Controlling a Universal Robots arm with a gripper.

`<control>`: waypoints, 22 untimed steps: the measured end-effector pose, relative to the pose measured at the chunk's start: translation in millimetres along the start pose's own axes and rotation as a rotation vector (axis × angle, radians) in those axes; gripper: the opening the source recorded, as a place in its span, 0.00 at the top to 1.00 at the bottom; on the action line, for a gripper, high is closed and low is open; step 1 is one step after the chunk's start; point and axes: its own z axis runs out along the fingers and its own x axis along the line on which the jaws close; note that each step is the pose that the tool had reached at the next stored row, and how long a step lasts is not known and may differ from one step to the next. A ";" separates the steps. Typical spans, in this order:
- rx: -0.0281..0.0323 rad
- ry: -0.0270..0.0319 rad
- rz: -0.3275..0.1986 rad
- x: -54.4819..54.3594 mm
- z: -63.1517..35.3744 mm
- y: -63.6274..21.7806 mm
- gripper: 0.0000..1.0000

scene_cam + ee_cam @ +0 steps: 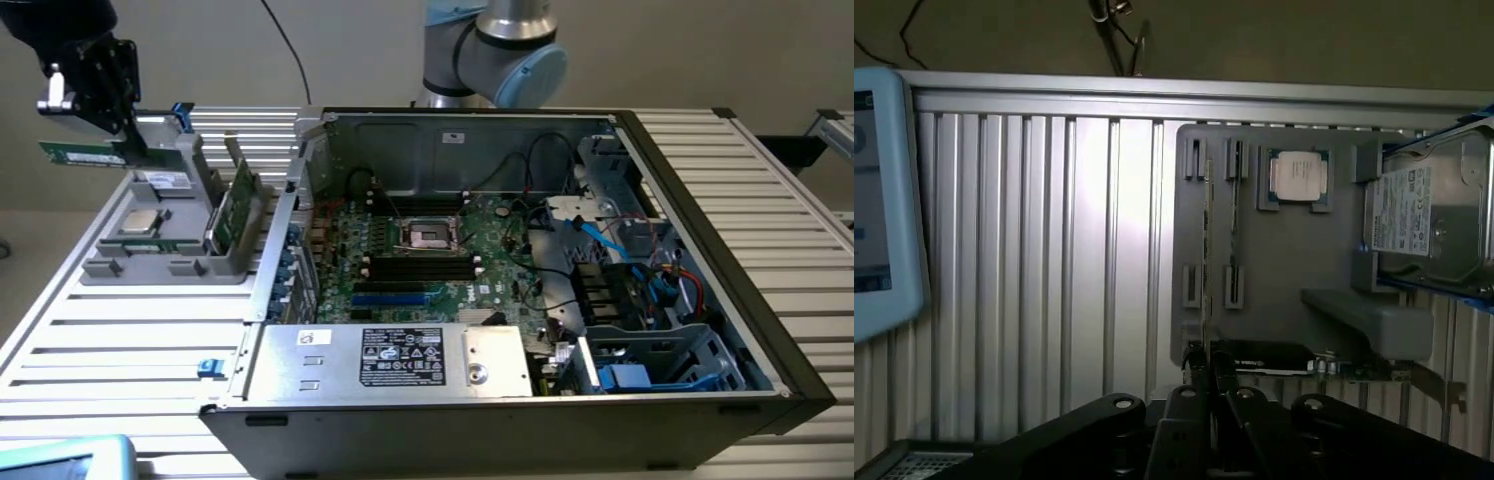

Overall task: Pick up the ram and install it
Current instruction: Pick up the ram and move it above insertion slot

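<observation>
Green ram stick up in the air, lying roughly level and poking out toward the exterior view's left from the black gripper. Pinched tight between narrow fingers, so properly held, not just touched. Hangs over the near side of the grey tray, clear of it. From the wrist, looks like a thin edge-on line running straight out from the fingers.

Down in the tray: another stick standing upright on the near side, and a square silver processor chip lying flat in its pocket. Grey drive with a white label propped at a tilt at one edge of the tray.

Just beside the tray, toward the exterior view's right: open computer case with the motherboard facing up. Black memory slots on the near side of the processor socket, well apart from the held stick. Silver power supply box along the near edge of the case.

All sitting on a slatted metal table. Light blue device at the table's edge.
</observation>
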 end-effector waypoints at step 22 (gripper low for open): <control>0.0020 -0.0003 0.000 3.9 -33.3 -72.1 0.87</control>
